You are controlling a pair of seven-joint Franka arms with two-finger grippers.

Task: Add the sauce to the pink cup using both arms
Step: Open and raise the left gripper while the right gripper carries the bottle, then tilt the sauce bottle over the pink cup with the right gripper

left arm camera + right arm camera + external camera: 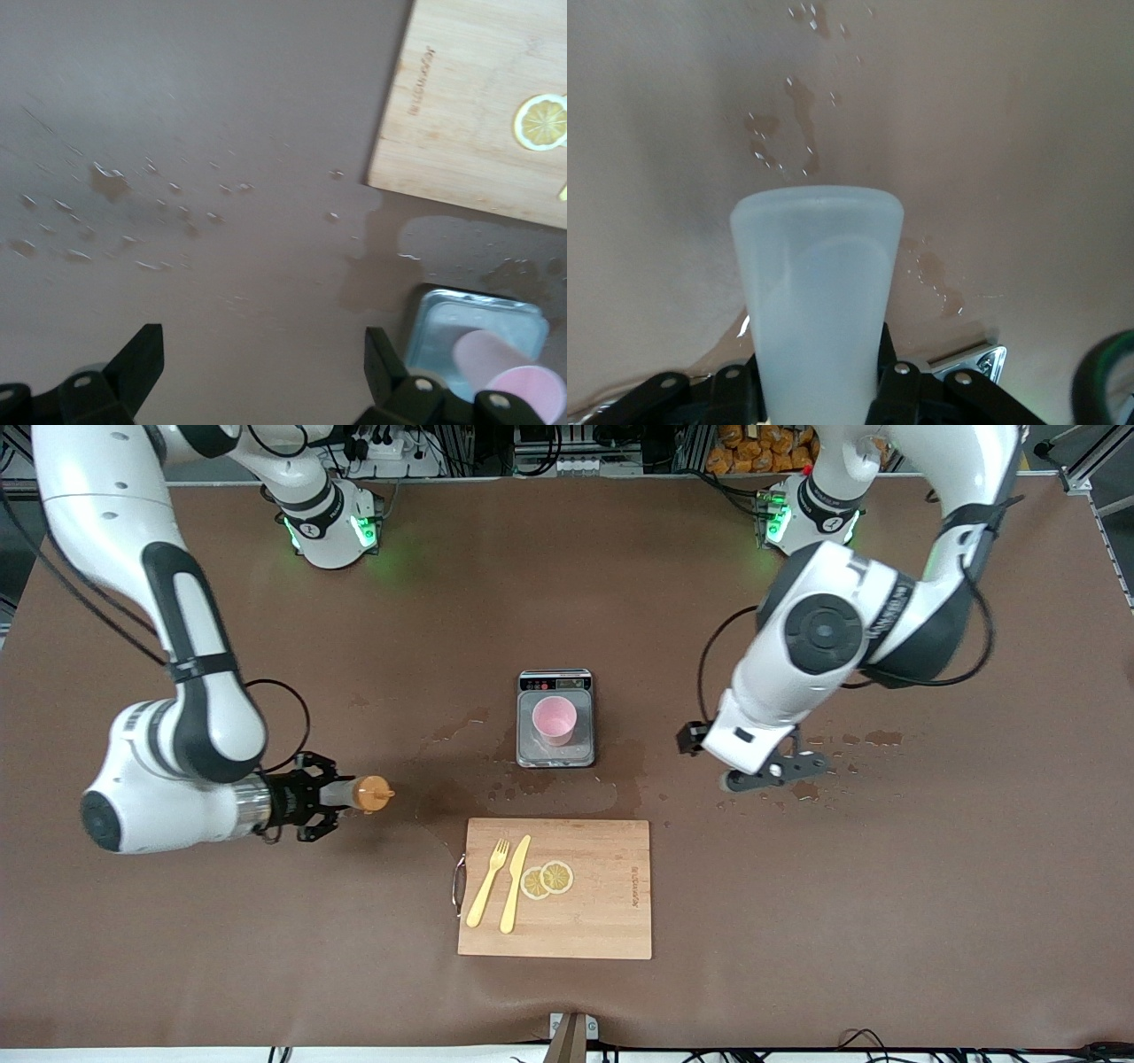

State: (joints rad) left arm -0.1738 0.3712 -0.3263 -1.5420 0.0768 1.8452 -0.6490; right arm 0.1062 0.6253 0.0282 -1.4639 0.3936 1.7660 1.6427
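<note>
Right gripper (341,795) is clamped on the sauce bottle (361,794), orange nozzle pointing toward the pink cup (555,720), which stands on the scale (555,755) well apart from it, between both grippers. Left gripper (780,772), fingers spread wide and empty, hangs over the wet tabletop (886,886) near the scale. Squeezing too early would likely spill sauce short of the cup; a slack grip could drop the bottle.

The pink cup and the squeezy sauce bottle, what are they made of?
The pink cup looks like matte plastic, though glazed ceramic is possible: plain, even pink, no shine. The sauce bottle, held in the right gripper, looks like soft frosted plastic: cloudy, see-through walls. Its orange nozzle cap looks like harder, opaque plastic.
</note>
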